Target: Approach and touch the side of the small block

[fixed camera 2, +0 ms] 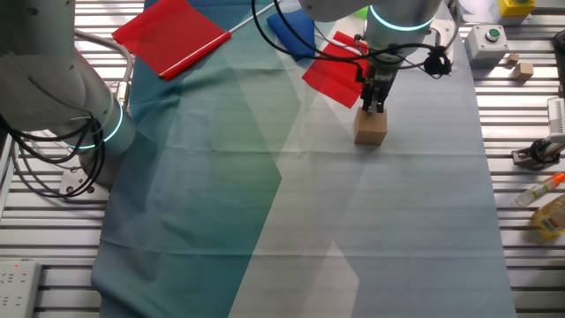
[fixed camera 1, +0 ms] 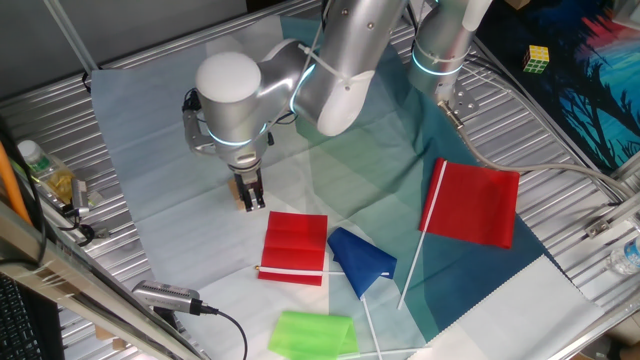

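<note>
Bare cloth lies open around the small block (fixed camera 2: 371, 128); only a red flag (fixed camera 2: 334, 74) crowds in just behind the gripper (fixed camera 2: 375, 108).

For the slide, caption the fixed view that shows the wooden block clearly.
Gripper poised at the top edge of the small block on the pale grey cloth, red flags behind.
</note>
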`<state>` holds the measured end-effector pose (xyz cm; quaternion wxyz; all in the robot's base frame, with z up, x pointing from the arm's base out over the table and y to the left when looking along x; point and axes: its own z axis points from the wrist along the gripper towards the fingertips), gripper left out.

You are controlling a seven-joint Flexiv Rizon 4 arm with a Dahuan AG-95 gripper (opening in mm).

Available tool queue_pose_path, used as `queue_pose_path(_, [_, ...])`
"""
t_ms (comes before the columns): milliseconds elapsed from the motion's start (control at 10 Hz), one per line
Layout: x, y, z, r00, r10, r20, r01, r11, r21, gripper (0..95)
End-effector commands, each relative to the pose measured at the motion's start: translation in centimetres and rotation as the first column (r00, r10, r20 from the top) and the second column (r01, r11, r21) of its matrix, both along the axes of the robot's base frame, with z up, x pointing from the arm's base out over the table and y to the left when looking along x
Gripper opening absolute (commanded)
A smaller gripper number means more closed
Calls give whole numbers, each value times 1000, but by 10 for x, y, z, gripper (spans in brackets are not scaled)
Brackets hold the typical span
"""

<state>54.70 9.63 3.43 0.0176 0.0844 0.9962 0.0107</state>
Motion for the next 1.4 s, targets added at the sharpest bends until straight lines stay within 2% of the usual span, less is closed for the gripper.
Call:
queue_pose_path(100, [0,0,1,1000,-1,-1,1,1000,-1,0])
queue_pose_path(600, [1,1,3,1000,-7,-2,7,1000,3,0])
queue_pose_path(800, [6,8,9,1000,-26,-10,26,1000,5,0])
queue_pose_path(1000, [7,9,10,1000,-25,-13,25,1000,4,0])
queue_pose_path(1300, [0,9,8,1000,-19,-17,19,1000,0,0])
queue_pose_path(1400, [-3,6,11,999,-20,-25,20,1000,4,0])
